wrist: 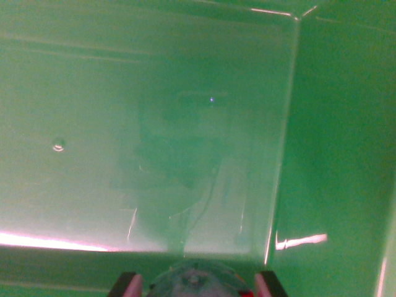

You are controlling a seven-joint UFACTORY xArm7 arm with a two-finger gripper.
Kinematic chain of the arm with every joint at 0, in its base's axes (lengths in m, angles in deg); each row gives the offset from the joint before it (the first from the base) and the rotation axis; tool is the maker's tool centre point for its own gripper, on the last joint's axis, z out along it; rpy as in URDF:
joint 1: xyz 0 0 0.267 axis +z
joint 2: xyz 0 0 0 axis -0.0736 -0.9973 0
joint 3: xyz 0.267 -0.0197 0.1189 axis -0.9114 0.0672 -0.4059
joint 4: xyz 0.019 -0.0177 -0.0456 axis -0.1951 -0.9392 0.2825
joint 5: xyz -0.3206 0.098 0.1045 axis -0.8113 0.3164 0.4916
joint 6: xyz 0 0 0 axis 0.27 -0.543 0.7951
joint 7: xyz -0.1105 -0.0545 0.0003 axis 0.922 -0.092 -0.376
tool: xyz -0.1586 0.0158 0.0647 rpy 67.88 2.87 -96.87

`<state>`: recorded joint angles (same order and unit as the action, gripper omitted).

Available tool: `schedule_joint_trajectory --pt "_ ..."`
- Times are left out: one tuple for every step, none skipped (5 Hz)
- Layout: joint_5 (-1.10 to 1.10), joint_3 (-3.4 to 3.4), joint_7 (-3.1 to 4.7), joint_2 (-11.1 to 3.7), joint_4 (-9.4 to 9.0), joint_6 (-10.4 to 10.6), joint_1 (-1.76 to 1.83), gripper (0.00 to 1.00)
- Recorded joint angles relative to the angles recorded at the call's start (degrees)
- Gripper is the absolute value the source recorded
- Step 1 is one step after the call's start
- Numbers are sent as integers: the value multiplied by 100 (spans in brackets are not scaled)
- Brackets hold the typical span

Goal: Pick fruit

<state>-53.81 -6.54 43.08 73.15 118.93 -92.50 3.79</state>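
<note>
Here the wrist view looks straight into a glossy green plastic bin (154,124), whose smooth floor fills most of the frame. A wall (340,154) of the same green rises toward three o'clock, meeting the floor along a near-vertical seam that runs from one o'clock down to about five o'clock. Another rim edge crosses the top near twelve o'clock. A bright pinkish glare streak (49,241) lies along the lower floor edge toward eight o'clock, and a shorter one (303,240) sits on the side wall at about four o'clock. A small curved mark (58,146) shows on the floor at nine o'clock; what it is cannot be told. A dim, dark reflection spreads over the middle of the floor.

At six o'clock the pincer (197,286) enters from the bottom edge, its two pink-tipped fingers (132,286) standing apart on either side of a rounded, pale bluish-grey object (197,278). That object sits between the fingers and is blurred; whether it is the fruit or a part of the tool cannot be told, nor whether the fingers press on it. So whether the pincer is holding anything cannot be judged from this view.
</note>
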Motion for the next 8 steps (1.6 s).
schedule_joint_trajectory --pt "-8 2 4 96 126 -221 13 100" --pt "-8 2 4 96 126 -221 13 100" --pt "-16 5 8 185 242 -424 25 100" --pt "-16 5 8 185 242 -424 25 100" --pt "-22 6 11 264 344 -605 36 100" --pt "-28 8 14 332 434 -763 46 100" --pt "-33 10 17 390 509 -894 53 100" --pt "-33 10 17 390 509 -894 53 100"
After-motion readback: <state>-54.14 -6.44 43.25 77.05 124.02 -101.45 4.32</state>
